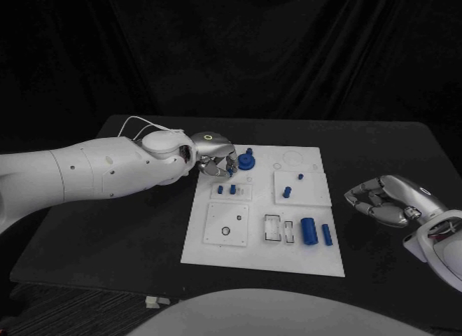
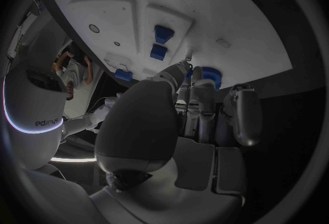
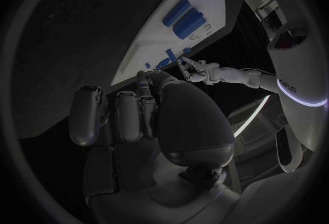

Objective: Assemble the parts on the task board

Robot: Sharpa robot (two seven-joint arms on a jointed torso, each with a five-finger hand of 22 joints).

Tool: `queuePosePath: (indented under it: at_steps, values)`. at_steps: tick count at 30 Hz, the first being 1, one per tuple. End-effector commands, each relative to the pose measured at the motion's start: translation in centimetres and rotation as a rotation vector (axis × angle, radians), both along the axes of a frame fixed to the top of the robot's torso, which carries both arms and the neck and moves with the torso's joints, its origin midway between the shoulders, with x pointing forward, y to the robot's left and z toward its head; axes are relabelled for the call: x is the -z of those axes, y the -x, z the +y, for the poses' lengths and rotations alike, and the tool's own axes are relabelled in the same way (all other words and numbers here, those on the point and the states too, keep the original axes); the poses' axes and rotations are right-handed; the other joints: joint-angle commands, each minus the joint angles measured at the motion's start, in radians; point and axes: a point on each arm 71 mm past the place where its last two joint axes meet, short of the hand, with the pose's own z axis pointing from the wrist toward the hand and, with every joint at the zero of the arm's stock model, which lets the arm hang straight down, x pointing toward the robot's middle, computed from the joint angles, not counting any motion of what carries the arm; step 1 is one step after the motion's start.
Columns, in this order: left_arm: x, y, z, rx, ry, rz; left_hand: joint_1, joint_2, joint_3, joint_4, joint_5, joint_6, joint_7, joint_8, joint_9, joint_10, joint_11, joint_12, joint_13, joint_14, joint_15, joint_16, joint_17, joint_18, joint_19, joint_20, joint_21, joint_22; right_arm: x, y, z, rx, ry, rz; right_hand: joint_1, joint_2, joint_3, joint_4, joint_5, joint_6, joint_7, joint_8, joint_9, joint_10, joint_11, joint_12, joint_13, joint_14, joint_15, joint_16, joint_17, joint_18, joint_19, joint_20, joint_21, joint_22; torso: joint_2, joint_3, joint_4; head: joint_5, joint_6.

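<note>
Head view, working outward from the robot along the task board (image 1: 223, 253): at the board's near end lie two loose blue pieces side by side, a thick blue cylinder (image 1: 309, 230) and a slimmer blue bar (image 1: 327, 235) on its outer side, both with their long axes running near-to-far along the board. The right hand (image 1: 384, 200) hovers over the black bench (image 1: 120, 231) just off the board's right edge, level with these pieces and clearly the nearer hand to them; its fingers (image 1: 365, 198) are curled inward on nothing and touch no part. Farther up, two small blue pegs (image 1: 228, 189) stand near the board's middle, and a tiny blue pin (image 1: 290, 189) sits on the separate panel to their right. At the board's far left corner stands the blue knobbed piece (image 1: 247, 162), upright. The left hand (image 1: 215, 155) is right against it, its fingers (image 2: 180, 73) drawn together around a separate small blue piece. By my judgement it is gripping or seating this small piece, so the coming move turns on it.
</note>
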Motion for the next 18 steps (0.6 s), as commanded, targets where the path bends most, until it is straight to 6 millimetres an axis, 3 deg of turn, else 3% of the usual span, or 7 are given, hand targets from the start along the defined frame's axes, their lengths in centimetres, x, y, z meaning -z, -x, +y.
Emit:
queuePosePath:
  at_steps: [1,7,18]
  values:
    - [0.31,0.04,-0.11,-0.005,-0.006,0.025,0.003,-0.006,0.005,-0.002,0.0,0.004,0.001,-0.004,0.0,0.007,0.0,-0.004,-0.001,-0.005,0.001,0.0,0.0,-0.001,0.0,0.001,0.006,0.184,0.11,0.05,-0.03,0.005,0.004,0.004,0.005,-0.007,0.001,-0.006,0.004,0.007,0.002,-0.004,0.001,0.001,0.002,-0.004,0.035,0.046,0.006,-0.005,-0.001,0.009,0.0,0.007,-0.002,0.179,0.0,0.0002,-0.0007,-0.008,0.0]
    - [0.63,0.02,-0.15,-0.011,-0.012,0.033,0.003,-0.006,0.005,-0.003,0.0,0.004,0.001,-0.005,0.0,0.009,0.0,-0.004,-0.002,-0.006,0.001,-0.001,-0.002,-0.001,0.001,0.001,0.007,0.185,0.13,0.05,-0.02,0.004,0.004,0.006,0.005,-0.007,0.001,-0.006,0.004,0.007,0.002,-0.004,0.001,0.001,0.002,-0.004,0.035,0.046,0.006,-0.005,-0.001,0.009,0.0,0.007,-0.002,0.179,0.0,0.0006,0.0001,-0.021,0.0]
    - [0.97,0.01,-0.22,-0.017,-0.022,0.047,0.008,-0.008,0.008,-0.009,0.007,0.009,0.002,-0.005,0.001,0.014,0.001,-0.005,-0.002,-0.007,0.001,-0.003,-0.006,-0.001,0.002,0.0,0.009,0.185,0.17,0.08,-0.01,0.003,0.005,0.008,0.005,-0.007,0.001,-0.006,0.004,0.007,0.002,-0.004,0.001,0.001,0.002,-0.004,0.035,0.046,0.006,-0.005,-0.001,0.009,0.0,0.007,-0.002,0.179,-0.001,0.0005,0.0004,-0.011,0.0]
